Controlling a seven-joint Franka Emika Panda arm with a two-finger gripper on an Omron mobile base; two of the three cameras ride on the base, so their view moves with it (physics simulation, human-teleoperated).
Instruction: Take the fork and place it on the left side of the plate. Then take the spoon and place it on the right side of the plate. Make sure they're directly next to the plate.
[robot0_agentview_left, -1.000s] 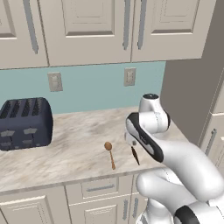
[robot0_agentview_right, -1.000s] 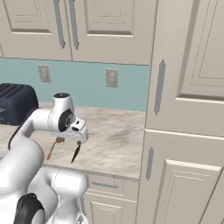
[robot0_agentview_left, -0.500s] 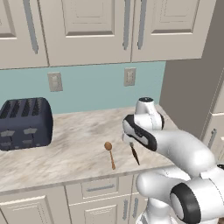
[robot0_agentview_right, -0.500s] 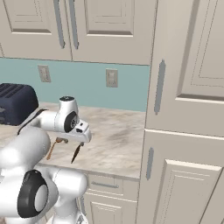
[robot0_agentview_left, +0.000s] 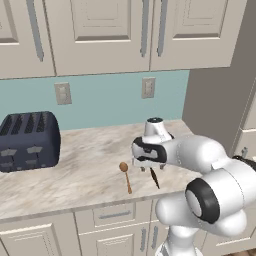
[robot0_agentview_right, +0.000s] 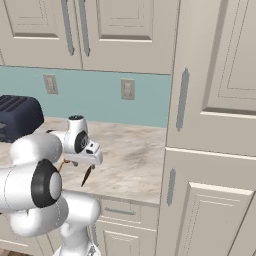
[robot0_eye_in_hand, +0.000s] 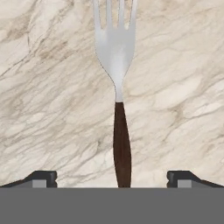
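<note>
The fork (robot0_eye_in_hand: 116, 65) lies flat on the marble counter (robot0_eye_in_hand: 52, 87), its silvery tines pointing away from me and its dark brown handle running back between my fingertips (robot0_eye_in_hand: 41, 177). My gripper (robot0_eye_in_hand: 113, 179) is open, straddling the handle's end with a wide gap on each side and nothing held. From the left base view my hand (robot0_agentview_left: 150, 152) hangs just over the fork's handle (robot0_agentview_left: 155, 178). The orange-brown wooden spoon (robot0_agentview_left: 125, 176) lies just left of the fork, bowl away from the counter's front edge. The plate is out of view.
A dark toaster (robot0_agentview_left: 27, 140) stands at the counter's left end. A tall cabinet (robot0_agentview_right: 215, 150) closes off the right end. The counter's front edge (robot0_agentview_left: 75, 207) is close below the utensils. Wall cupboards hang above the blue backsplash.
The arm has folded lower and the hand has come down over the fork. The jaws have stayed open, and fork and spoon have not moved.
</note>
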